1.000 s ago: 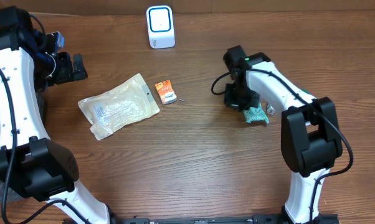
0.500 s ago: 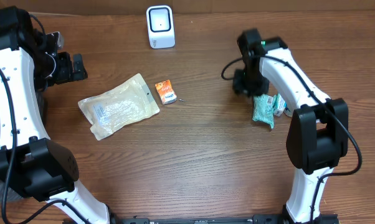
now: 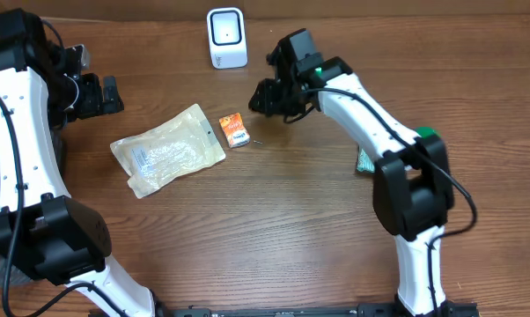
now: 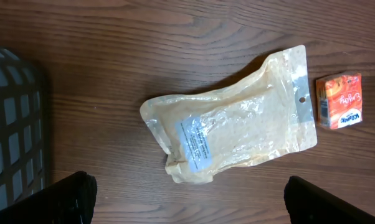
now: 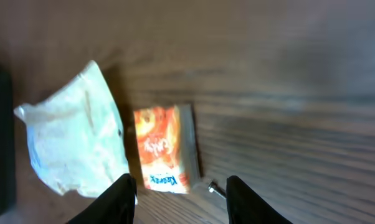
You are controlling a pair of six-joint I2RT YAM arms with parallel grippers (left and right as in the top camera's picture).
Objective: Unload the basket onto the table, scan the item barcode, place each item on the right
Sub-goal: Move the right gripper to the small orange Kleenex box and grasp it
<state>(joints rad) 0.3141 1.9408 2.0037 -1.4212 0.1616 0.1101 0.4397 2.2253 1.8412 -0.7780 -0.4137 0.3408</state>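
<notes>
The right hand (image 5: 181, 198) is released, its 2 fingers (image 5: 122, 198) spread with nothing between them. It is angled down at the small orange printed carton (image 5: 164, 148), which I take to be the item to scan. Spread fingers aimed this way suit an approach to a pick, not a carry. The carton lies flat on the brown wooden surface (image 3: 274, 220), just ahead of the right hand and roughly in line with the gap between its fingers, apart from them and not yet touched. On the carton's far side from this hand lies a clear yellowish plastic pouch (image 4: 237, 124) with a white label, its hang-hole edge just beside the carton; whether they touch I cannot tell. The white box-shaped scanner with a blue-ringed window (image 3: 226, 37) stands upright off to 1 side of the right hand, near enough that a lifted carton could likely be turned toward it. A teal packet (image 3: 364, 162) lies well behind this hand, largely hidden by its arm. The left hand (image 3: 114, 95) is released too, fingers wide and empty, well apart from the carton, probably to keep the way free.
</notes>
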